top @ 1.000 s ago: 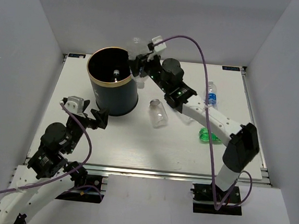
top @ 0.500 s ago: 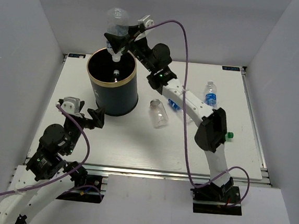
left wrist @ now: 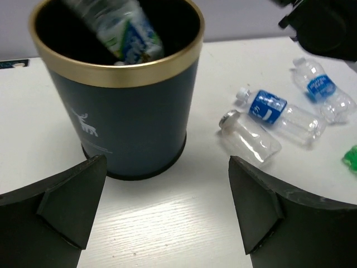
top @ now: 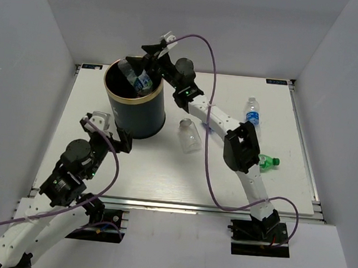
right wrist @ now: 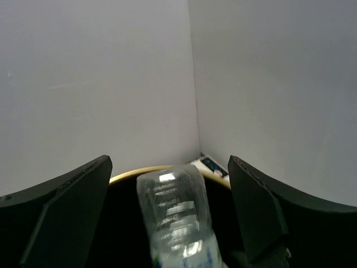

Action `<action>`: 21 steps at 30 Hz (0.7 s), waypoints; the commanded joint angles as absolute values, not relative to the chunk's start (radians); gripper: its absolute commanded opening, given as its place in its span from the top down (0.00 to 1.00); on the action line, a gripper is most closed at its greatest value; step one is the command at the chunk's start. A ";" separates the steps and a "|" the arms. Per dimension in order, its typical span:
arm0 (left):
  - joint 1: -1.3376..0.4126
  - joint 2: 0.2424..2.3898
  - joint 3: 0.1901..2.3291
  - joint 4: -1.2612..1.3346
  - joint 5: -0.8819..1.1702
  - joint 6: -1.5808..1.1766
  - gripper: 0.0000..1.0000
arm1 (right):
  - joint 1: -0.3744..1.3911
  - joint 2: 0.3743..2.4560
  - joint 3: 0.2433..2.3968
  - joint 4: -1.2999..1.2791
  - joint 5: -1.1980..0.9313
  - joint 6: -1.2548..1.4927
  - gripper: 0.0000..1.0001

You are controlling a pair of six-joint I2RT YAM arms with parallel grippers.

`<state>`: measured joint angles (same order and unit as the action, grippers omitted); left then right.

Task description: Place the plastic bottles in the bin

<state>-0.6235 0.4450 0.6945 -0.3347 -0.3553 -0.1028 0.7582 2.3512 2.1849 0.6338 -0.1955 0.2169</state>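
The dark navy bin (top: 137, 114) with a gold rim stands at the back left of the table. My right gripper (top: 143, 58) hangs open just over its mouth. A clear bottle with a blue label (top: 140, 80) sits loose between the spread fingers, cap down, partly inside the bin; it also shows in the right wrist view (right wrist: 178, 218) and the left wrist view (left wrist: 125, 33). My left gripper (top: 115, 135) is open and empty, beside the bin's near side (left wrist: 134, 123). A plain clear bottle (top: 189, 136), two blue-labelled bottles (top: 252, 112) (left wrist: 279, 111) and a green bottle (top: 266, 160) lie on the table.
The right arm stretches from the near right edge across the table's middle to the bin, above the lying bottles. White walls close in the table on the left, back and right.
The right gripper carried the blue-labelled bottle over the bin and opened; the bottle now drops into the bin. The left arm shifted slightly toward the bin.
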 commanded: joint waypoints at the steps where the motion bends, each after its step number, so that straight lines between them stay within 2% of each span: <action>1: -0.618 0.489 0.704 -0.337 -0.252 -0.084 0.00 | 0.741 2.171 2.074 0.735 -0.230 0.206 0.10; 3: -0.618 0.537 0.704 -0.315 -0.169 -0.084 0.00 | 0.742 2.111 1.920 0.802 -0.241 0.186 0.10; 4: -0.618 0.557 0.713 -0.314 -0.140 -0.084 0.00 | 0.744 2.003 1.886 0.805 -0.239 0.129 0.10; 7: -0.618 0.681 0.770 -0.279 -0.045 -0.101 0.03 | 0.755 1.797 1.711 0.712 -0.047 0.054 0.10; 8: -0.638 0.727 0.791 -0.279 -0.034 -0.132 0.04 | 0.750 1.757 1.689 0.580 0.116 0.035 0.10; 9: -0.649 0.827 0.843 -0.279 -0.025 -0.147 0.07 | 0.744 1.629 1.652 0.516 0.267 0.035 0.10; 11: -0.660 0.937 0.896 -0.279 0.004 -0.228 0.09 | 0.742 1.548 1.600 0.288 0.476 0.052 0.10; 13: -0.673 1.093 0.983 -0.279 0.005 -0.288 0.14 | 0.732 1.376 1.427 0.192 0.615 0.081 0.11; 14: -0.692 1.138 1.009 -0.279 0.005 -0.317 0.14 | 0.729 1.330 1.363 0.180 0.627 0.093 0.26; 15: -0.704 1.182 1.063 -0.279 -0.009 -0.378 0.16 | 0.730 1.195 1.232 0.181 0.653 0.141 0.33; 16: -0.716 1.227 1.090 -0.299 -0.021 -0.414 0.20 | 0.729 1.152 1.116 0.161 0.657 0.161 0.40; 17: -0.739 1.309 1.116 -0.314 -0.046 -0.446 0.20 | 0.730 1.116 1.073 0.125 0.658 0.182 0.62; 18: -0.752 1.349 1.168 -0.336 -0.072 -0.518 0.20 | 0.729 1.021 0.981 0.109 0.698 0.248 0.77; 19: -0.765 1.388 1.193 -0.378 -0.098 -0.553 0.27 | 0.727 0.997 0.903 0.088 0.706 0.270 0.83; 20: -0.790 1.472 1.260 -0.409 -0.153 -0.587 0.29 | 0.726 0.958 0.847 0.077 0.715 0.337 0.82; 21: -0.805 1.518 1.299 -0.451 -0.182 -0.654 0.29 | 0.723 0.919 0.827 0.017 0.735 0.369 0.75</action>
<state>-0.7609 1.4265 1.1908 -0.3458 -0.0898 -0.4580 0.7238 0.9260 0.9459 0.2260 0.6083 0.2237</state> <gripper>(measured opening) 0.719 0.221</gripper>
